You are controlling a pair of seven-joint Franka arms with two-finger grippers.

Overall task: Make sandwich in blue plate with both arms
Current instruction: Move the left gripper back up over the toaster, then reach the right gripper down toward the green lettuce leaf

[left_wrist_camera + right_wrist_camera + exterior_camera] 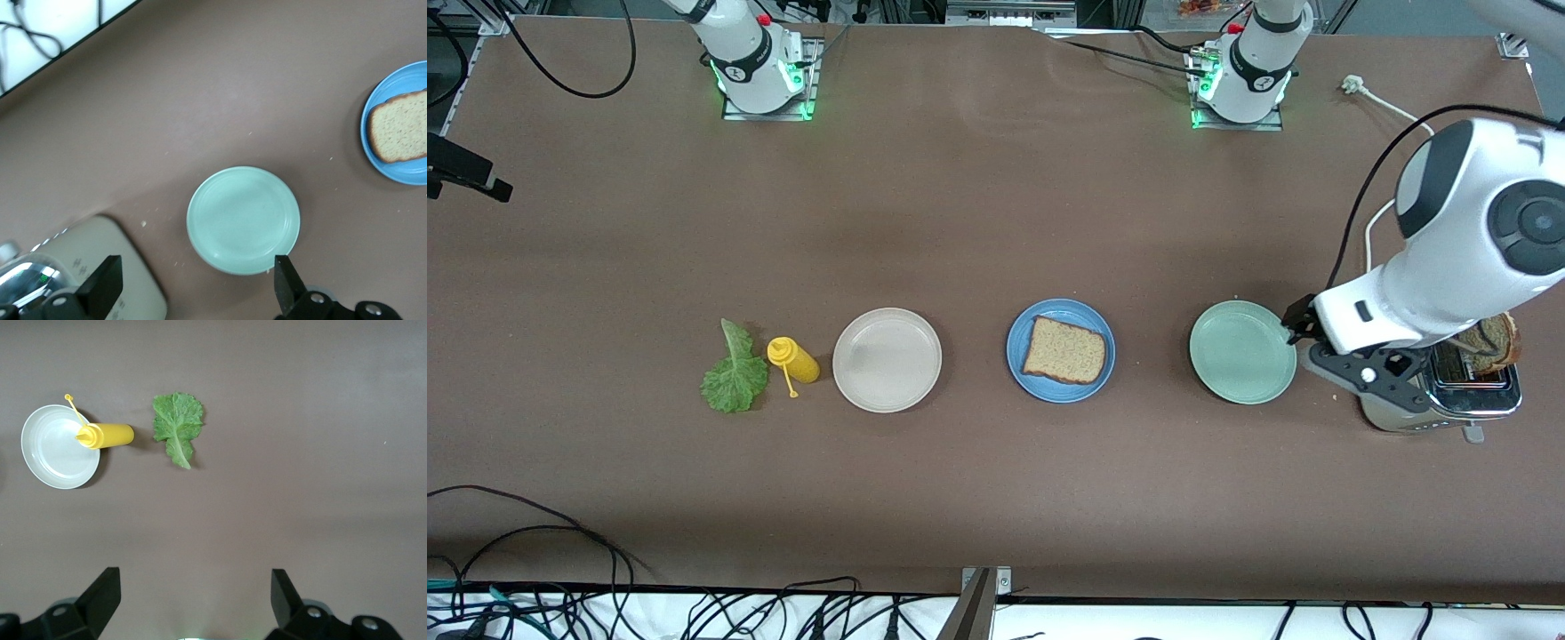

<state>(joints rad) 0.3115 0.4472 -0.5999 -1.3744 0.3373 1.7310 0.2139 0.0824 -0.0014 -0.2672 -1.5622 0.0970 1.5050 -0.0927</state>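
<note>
1. No brand, label or legible writing can be made out on any item in the three views.
2. The round matte sky-blue plate (1061, 350) sits on the brown worktop (996, 222), between a round beige plate (887, 359) toward the right arm's end and a round pale green plate (1242, 351) toward the left arm's end. One square slice of brown wholemeal bread (1064, 351) lies flat on the blue plate.
3. A ruffled green lettuce leaf (735, 371) lies on the worktop at the right arm's end of the row, with a yellow squeeze bottle (793, 360) on its side between the leaf and the beige plate.
4. A silver toaster (1449, 391) stands at the left arm's end, just beside the green plate. A second brown bread slice (1496, 342) rises from its slot, partly hidden by the arm.
5. The left pincer (197, 283) hangs over the gap between toaster and green plate, its fingers spread wide with nothing between them.
6. The right pincer (193, 600) is high over bare worktop, fingers spread wide and empty; the front view shows only this arm's base and part of its gripper.
7. Only the front view shows the bread in the toaster and the whole row at once. The left wrist view shows the toaster's pale casing from above and crumbs near the green plate. The right wrist view shows the bottle's cap tether reaching over the beige plate's rim.
</note>
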